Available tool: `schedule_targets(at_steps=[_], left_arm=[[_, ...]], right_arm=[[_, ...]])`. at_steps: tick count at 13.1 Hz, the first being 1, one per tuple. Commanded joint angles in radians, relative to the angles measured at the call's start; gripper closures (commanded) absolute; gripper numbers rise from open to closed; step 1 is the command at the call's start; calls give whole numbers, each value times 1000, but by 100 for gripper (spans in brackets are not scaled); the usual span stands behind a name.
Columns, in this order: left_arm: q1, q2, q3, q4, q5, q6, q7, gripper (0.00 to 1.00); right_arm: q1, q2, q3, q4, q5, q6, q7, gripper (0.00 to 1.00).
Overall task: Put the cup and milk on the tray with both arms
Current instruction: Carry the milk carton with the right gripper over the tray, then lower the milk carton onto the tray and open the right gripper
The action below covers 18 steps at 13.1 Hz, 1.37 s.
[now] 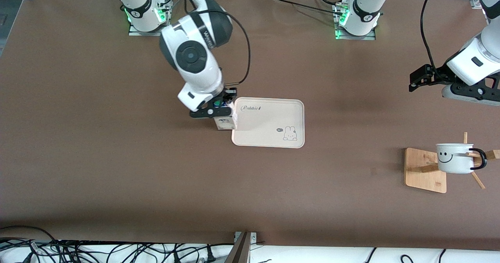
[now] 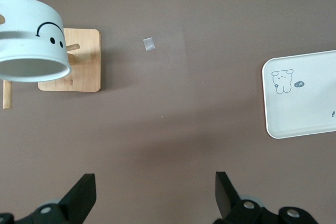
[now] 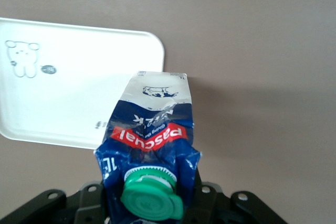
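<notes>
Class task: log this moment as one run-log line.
right gripper: holds milk at tray edge | left gripper: open, waiting | cup: on stand

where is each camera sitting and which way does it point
Front view: high across the table, facing both arm bases; shows the right claw gripping the milk carton at the tray edge, and the left claw.
Left wrist view: looks down past its open fingers at the smiley mug on its bamboo stand.
Right wrist view: looks down along the held carton.
All share the tray.
</notes>
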Motion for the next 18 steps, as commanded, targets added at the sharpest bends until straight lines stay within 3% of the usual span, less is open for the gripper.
schedule_targets(at_steps=[1,14,15,16,18], left_arm=[[-3,14,-1,34,21,-25,-6,0],[-2,14,-1,34,21,-25,-10,0],[-2,14,-1,34,19,-25,-7,0],[-3,16,-1,34,19,-25,-10,0],[-6,21,-1,34,19,-23,-9,0]], right_arm=[[44,91,-14,114,28,-11,70,46],[67,173,-12,122,28,81,115,45],[67,173,-12,121,28,83,115,36],[67,171,-14,123,26,85,115,1],[69,163,-12,125,26,85,117,0]])
